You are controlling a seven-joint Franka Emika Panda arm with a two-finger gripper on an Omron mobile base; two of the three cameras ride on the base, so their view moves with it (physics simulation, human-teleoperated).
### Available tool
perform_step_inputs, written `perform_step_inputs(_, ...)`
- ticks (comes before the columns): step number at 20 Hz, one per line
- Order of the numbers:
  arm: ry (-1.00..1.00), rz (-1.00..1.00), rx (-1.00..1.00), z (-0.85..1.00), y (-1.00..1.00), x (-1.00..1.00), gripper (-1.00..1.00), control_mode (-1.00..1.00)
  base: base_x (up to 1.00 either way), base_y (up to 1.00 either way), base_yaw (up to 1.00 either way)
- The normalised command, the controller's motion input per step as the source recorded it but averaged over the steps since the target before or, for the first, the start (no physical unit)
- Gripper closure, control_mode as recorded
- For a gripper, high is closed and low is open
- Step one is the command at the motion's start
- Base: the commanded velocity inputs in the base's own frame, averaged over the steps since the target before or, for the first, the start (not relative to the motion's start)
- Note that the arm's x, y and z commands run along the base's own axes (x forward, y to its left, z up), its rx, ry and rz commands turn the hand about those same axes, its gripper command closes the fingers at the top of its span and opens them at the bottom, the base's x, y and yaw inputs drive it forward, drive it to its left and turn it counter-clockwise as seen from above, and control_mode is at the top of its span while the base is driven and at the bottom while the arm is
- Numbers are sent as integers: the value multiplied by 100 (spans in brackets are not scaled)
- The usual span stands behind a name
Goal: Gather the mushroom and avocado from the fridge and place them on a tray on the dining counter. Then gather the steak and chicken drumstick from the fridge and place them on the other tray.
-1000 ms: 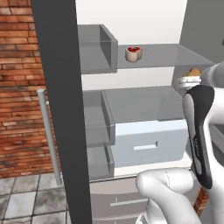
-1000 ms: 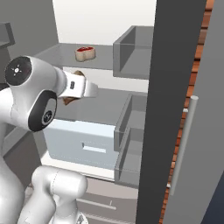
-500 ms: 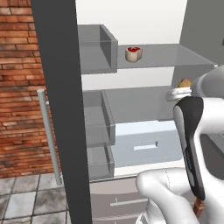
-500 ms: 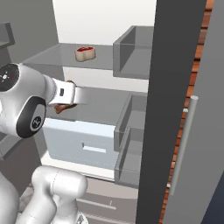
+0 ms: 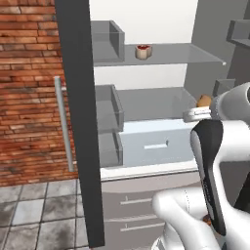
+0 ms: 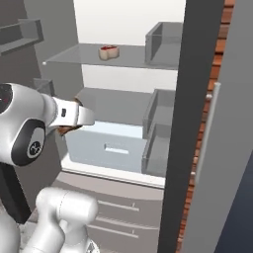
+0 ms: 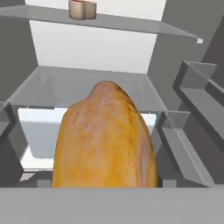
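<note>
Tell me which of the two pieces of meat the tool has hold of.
The chicken drumstick, the orange-tan lump right in front of the hand camera, is in the tool. The steak, red with a pale edge, sits apart on the fridge's upper glass shelf.

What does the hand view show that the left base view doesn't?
Only the hand view shows the chicken drumstick big and close, orange-tan, right in front of the camera, held up off the fridge floor, with door bins on the right.

Only the left base view shows the brick wall, the steel door handle, the floor tiles and the lower drawers.

Both show the steak on the glass shelf and the pale crisper drawer.
</note>
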Motion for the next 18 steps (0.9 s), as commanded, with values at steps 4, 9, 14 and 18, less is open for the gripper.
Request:
perform_step_inputs(4,0,0,0,0,0,0,100,100,-80,40,0)
perform_step_inputs(9,0,0,0,0,0,0,100,100,-70,58,0)
perform_step_inputs(14,0,0,0,0,0,0,100,100,-57,66,0)
perform_step_inputs(18,0,0,0,0,0,0,100,100,-48,72,0)
